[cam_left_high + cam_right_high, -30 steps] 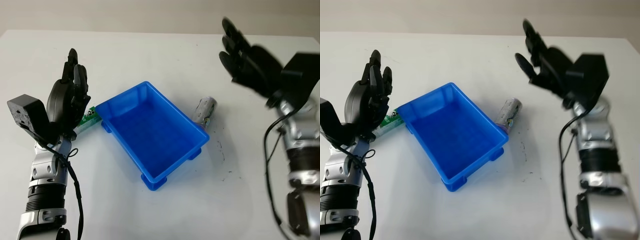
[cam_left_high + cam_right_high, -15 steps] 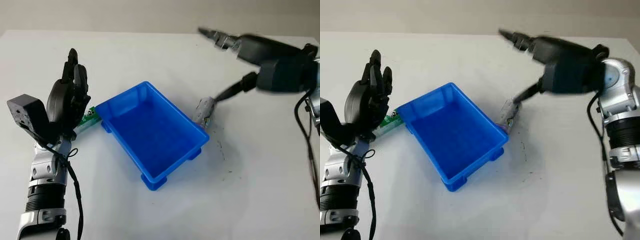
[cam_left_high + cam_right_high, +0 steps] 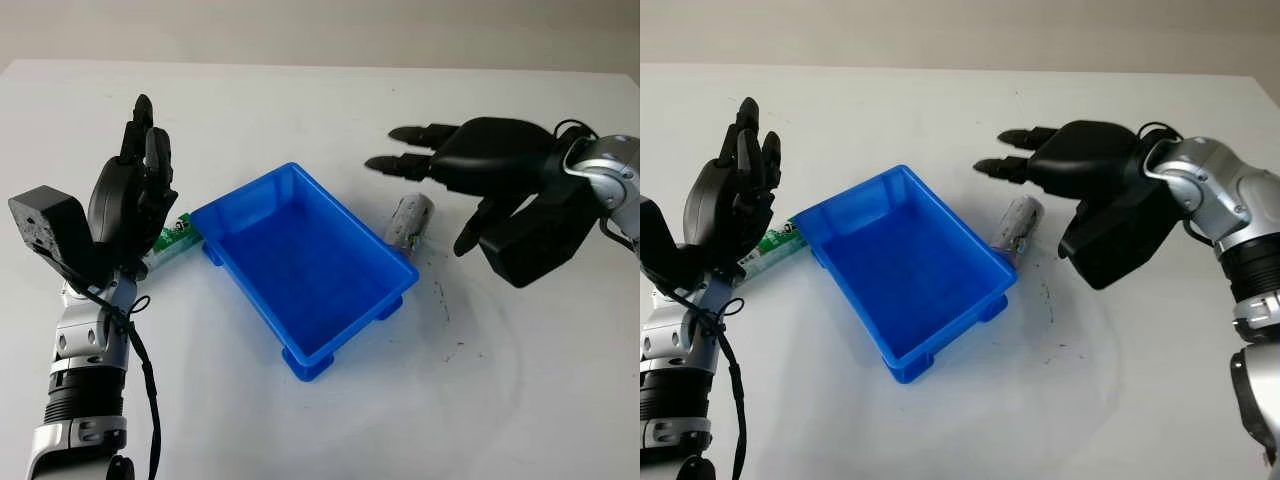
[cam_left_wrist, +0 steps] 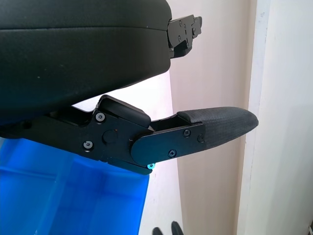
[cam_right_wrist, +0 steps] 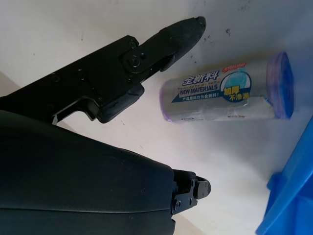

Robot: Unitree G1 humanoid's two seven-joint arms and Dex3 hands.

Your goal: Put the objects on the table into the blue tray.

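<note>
The blue tray sits mid-table, nothing inside it. A grey roll with a printed label lies against the tray's right rim; the right wrist view shows it lying flat. My right hand hovers open just above and behind the roll, fingers pointing left, not touching it. A green-and-white packet lies by the tray's left corner, partly hidden behind my left hand, which is held upright and open above the table at the left.
The white table stretches around the tray. Dark scuff marks lie right of the tray. A wall stands beyond the table's far edge.
My right hand has swung down from high at the right and now hangs palm-down over the grey roll. The left hand, tray and both objects have stayed put.
</note>
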